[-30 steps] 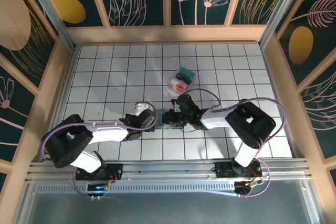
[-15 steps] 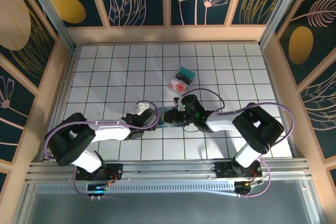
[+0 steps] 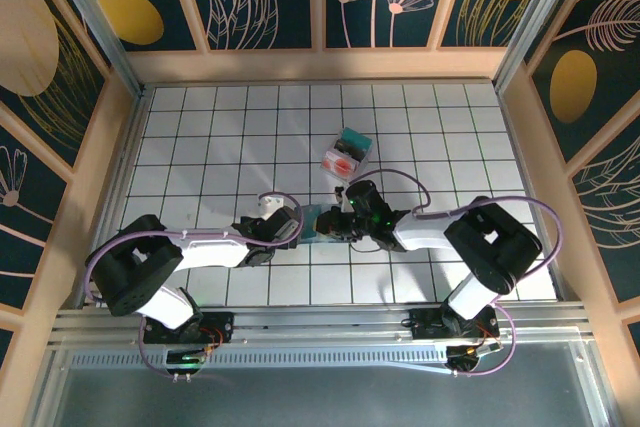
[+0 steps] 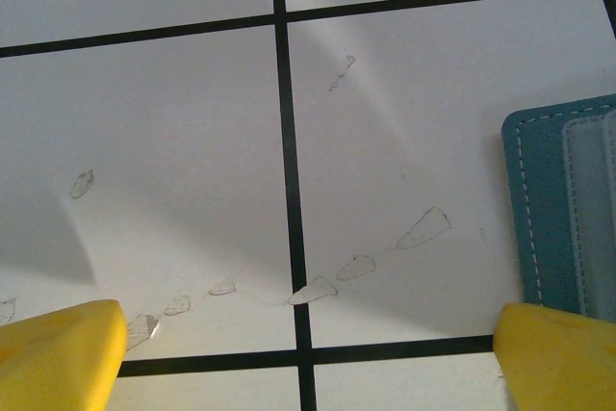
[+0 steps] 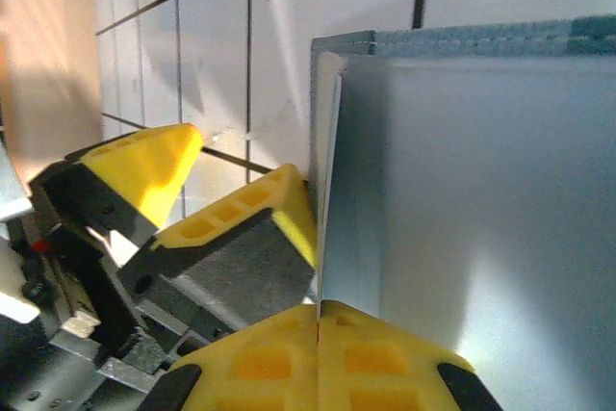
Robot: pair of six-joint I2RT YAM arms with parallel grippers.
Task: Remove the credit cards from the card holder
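Right end effector (image 5: 318,326) has just snapped its jaws together on the right side of the card holder (image 3: 314,224), pinching a pale-edged sheet (image 5: 452,218) that stands against the holder's stitched panel. A second ago it was only closing in, so the pull-out looks ready to start. Left end effector (image 4: 308,361) waits wide open on the holder's other side, one fingertip (image 4: 558,353) at its corner. A clear box with things in it stands on the tabletop (image 3: 200,137) beyond the holder. Is that pinched sheet a card or pocket lining? Can't tell: glare washes it out, and from above the arms cover much of the holder.
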